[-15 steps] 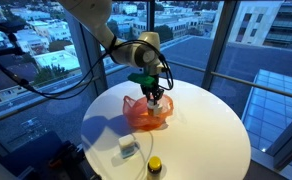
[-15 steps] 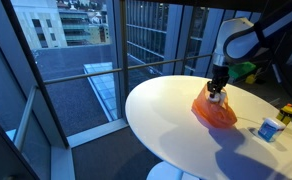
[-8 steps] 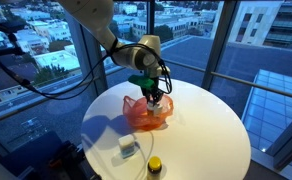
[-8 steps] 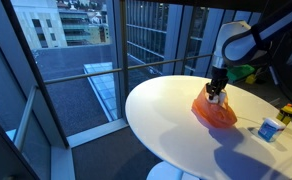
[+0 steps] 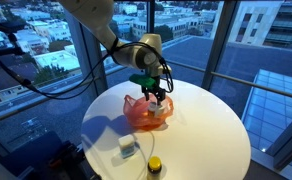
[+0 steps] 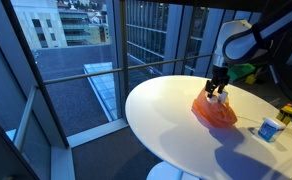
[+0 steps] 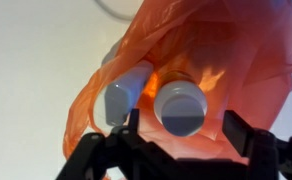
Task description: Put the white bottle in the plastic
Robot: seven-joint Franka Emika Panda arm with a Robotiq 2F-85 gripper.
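Note:
In the wrist view the white bottle (image 7: 181, 108) stands cap-up inside the orange plastic bag (image 7: 236, 60), with a second pale bottle (image 7: 126, 92) beside it on its left. My gripper (image 7: 185, 134) hangs just above, open, its fingers (image 7: 241, 135) on either side of the white bottle's cap with a gap on each side. In both exterior views the gripper (image 5: 157, 95) (image 6: 217, 92) sits over the mouth of the plastic bag (image 5: 144, 113) (image 6: 216, 112) on the round white table (image 5: 201, 135).
A small blue-and-white container (image 5: 128, 148) (image 6: 271, 129) and a yellow-lidded dark jar (image 5: 154, 165) (image 6: 287, 113) stand nearer the table's edge. A green object (image 5: 141, 78) sits behind the gripper. Window glass surrounds the table.
The jaws have gone from shut on the white bottle to open, leaving it in the bag. The arm has barely moved.

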